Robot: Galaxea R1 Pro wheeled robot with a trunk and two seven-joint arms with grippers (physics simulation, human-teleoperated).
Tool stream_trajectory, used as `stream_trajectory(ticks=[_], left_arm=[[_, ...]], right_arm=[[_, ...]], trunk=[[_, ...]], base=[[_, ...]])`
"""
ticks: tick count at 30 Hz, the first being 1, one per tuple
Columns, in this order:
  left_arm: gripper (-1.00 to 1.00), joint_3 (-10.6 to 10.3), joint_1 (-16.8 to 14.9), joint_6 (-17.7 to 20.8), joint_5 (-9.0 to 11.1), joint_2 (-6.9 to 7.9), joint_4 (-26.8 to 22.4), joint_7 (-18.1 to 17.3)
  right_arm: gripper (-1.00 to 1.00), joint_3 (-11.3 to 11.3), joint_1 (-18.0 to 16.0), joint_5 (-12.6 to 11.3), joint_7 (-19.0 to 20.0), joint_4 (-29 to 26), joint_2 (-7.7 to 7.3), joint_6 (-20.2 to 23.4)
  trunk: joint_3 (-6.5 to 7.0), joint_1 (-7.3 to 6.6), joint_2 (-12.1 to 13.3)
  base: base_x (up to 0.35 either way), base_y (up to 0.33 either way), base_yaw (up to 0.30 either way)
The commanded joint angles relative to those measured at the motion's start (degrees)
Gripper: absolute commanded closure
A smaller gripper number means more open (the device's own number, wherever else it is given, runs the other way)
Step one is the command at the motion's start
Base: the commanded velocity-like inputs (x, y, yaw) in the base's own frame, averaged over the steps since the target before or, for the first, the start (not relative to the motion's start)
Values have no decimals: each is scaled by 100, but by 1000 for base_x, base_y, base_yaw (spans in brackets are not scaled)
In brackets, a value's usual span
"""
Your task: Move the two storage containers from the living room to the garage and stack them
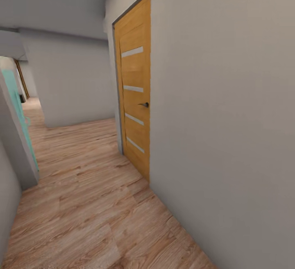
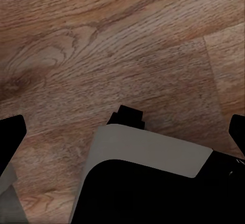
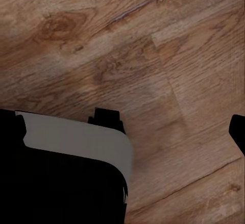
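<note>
Wood-plank floor, both pincers apart and empty, slatted tan door beyond

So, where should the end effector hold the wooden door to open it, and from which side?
Probably at the dark lever handle, the one part that sticks out from the flat tan door. It sits at mid-height near the door's right edge. Come from the hallway side, over the wood-plank floor, closing around the horizontal lever.
</note>
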Motion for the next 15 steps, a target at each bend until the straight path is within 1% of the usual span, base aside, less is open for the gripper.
stream_trajectory(ticks=[1,15], left_arm=[[-100,-35,-5,-20,44,-2,5,16],[-100,-40,-5,-20,43,-2,5,16]], right_arm=[[-100,49,-6,-67,-4,18,12,-38],[-100,45,-6,-88,-4,18,31,-39]], trunk=[[-6,0,-3],[-6,0,-3]], base=[[0,0,275],[0,0,275]])
